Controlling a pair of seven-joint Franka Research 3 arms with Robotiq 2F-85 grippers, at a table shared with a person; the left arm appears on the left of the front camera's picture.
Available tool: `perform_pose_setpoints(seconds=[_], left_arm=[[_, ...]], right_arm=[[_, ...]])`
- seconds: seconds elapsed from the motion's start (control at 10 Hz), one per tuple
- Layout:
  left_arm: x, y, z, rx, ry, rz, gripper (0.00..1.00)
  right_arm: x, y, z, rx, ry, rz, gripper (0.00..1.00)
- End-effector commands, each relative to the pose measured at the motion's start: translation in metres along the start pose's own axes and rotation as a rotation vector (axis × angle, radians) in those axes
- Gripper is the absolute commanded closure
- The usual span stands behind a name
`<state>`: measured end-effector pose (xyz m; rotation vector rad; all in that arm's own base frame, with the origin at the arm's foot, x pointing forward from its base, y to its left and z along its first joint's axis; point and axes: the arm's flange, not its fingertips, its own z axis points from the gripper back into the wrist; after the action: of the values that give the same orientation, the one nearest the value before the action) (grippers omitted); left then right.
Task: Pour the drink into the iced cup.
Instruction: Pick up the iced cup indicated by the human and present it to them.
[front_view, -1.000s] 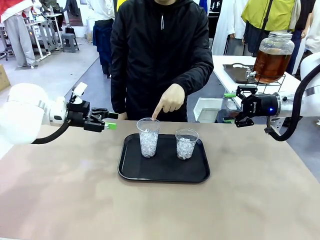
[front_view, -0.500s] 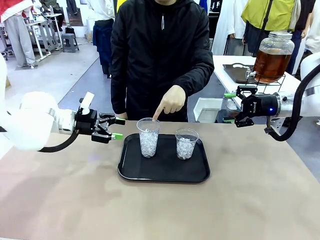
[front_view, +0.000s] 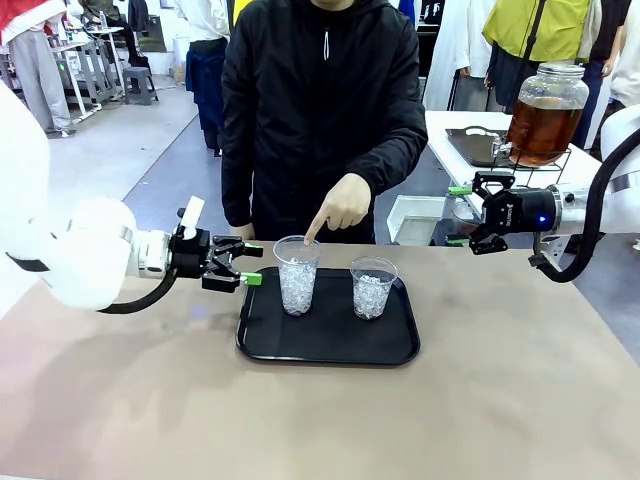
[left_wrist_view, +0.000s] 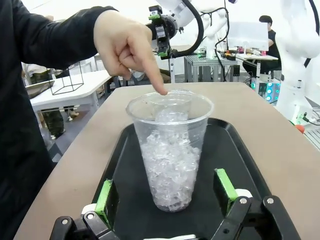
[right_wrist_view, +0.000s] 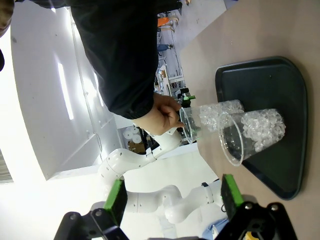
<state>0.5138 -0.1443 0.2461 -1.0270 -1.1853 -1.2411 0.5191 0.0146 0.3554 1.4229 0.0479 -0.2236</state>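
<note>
A tan worktop (front_view: 520, 400) stands in a busy workshop, with a person in a black jacket at its far side and a white side table behind on the right. On that side table a glass jar (front_view: 545, 112) with a metal lid sits on a wire stand. The drink (front_view: 538, 132), an amber-brown liquid, fills much of the jar, well apart from everything on the worktop.

A black tray (front_view: 330, 352) lies in the middle of the worktop. Two clear plastic cups stand upright on it, both holding ice: a taller cup (front_view: 296, 276) on the left and a shorter cup (front_view: 373, 289) on the right, near each other but apart. The person's hand (front_view: 341, 202) points down with the forefinger at the far rim of the taller cup.

The left end effector (front_view: 253, 264) hangs low at the tray's left edge, just beside the taller cup, with its jaws spread wide and nothing between them. In the left wrist view the cup stands ahead, in line with the gap between the green pads (left_wrist_view: 106, 196), untouched.

The right end effector (front_view: 458, 215) hovers above the worktop's far right edge, well apart from the cups, spread and empty.
</note>
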Motion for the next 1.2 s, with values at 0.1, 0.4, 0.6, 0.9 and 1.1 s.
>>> perform_pose_setpoints(seconds=[0.1,0.4,0.6,0.9,1.1], left_arm=[[-0.006,0.006,-0.011,0.024,-0.010,-0.042,0.00],[-0.011,0.005,-0.021,0.001,-0.031,-0.025,0.00],[-0.013,0.005,-0.029,-0.015,-0.033,-0.021,0.00],[-0.014,0.010,-0.041,-0.031,-0.039,-0.022,0.00],[-0.016,0.014,-0.048,-0.031,-0.041,-0.022,0.00]], right_arm=[[0.000,0.001,0.001,0.002,-0.001,0.001,0.00],[0.000,0.001,0.001,0.002,-0.001,0.001,0.00],[0.000,0.001,0.001,0.002,-0.001,0.001,0.00],[0.000,0.001,0.001,0.002,-0.001,0.001,0.00],[0.000,0.001,0.001,0.002,-0.001,0.001,0.00]])
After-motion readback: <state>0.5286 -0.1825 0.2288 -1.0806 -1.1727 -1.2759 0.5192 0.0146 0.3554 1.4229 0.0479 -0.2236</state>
